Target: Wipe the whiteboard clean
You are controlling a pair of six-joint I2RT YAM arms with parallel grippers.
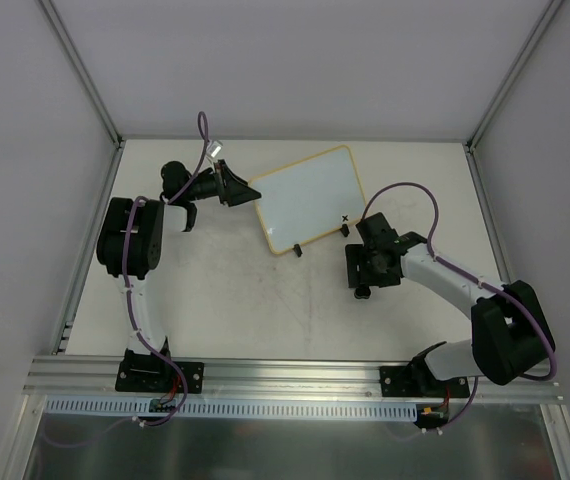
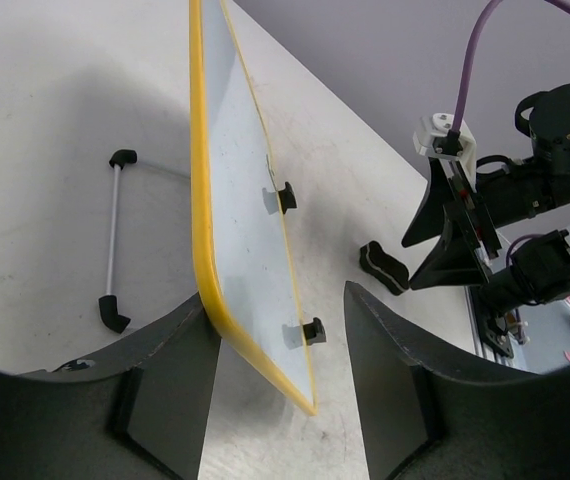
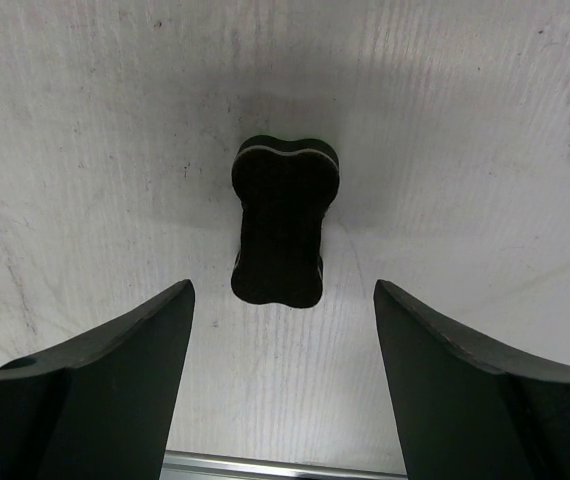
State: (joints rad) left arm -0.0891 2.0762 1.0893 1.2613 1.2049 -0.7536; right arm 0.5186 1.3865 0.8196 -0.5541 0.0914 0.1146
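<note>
— Pale walls closed in a scuffed white table (image 1: pixel 225 300). What were the grippers doing over it?

— The right gripper (image 3: pixel 283 290) hung with its fingers spread wide. The black eraser (image 3: pixel 283 222) lay flat on the table between them, touched by neither. The left gripper (image 2: pixel 275 297) was parted too, straddling a corner of the whiteboard (image 1: pixel 310 200). The yellow rim sat against one finger with a clear gap to the other, so nothing was clamped.

— And the board itself?

— It rested toward the back of the table, between the two arms and skewed to the table's edges. From above, its face showed a small black X.

— So which step was it?

— Probably the pick-up of the eraser: the wiping was not finished, and both board and eraser lay free. The next move called for closing the right gripper on the eraser. The left arm would need to draw back along the board's edge so the rim was not dragged.
</note>
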